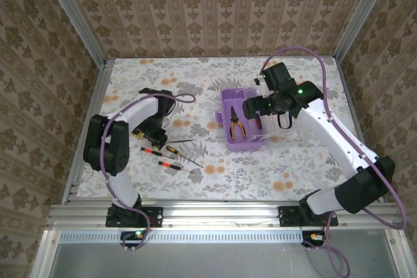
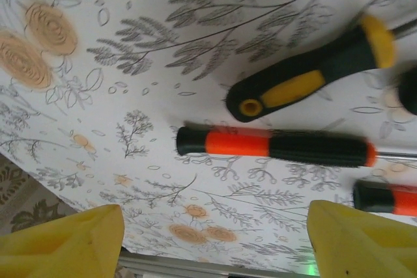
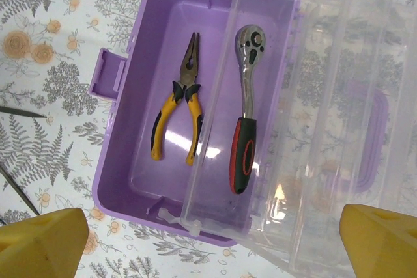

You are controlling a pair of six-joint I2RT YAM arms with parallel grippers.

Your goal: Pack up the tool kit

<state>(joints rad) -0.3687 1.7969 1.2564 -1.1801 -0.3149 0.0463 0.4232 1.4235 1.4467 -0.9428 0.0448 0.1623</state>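
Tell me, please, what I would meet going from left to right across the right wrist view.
Thin metal shaft → purple box's side tab → yellow-handled pliers → red-and-black ratchet wrench → purple handle seen through the clear lid.

Part open, empty: left claw (image 2: 215,229); spread wide, empty: right claw (image 3: 215,236).

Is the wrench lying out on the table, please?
No, the wrench lies inside the purple box beside the pliers.
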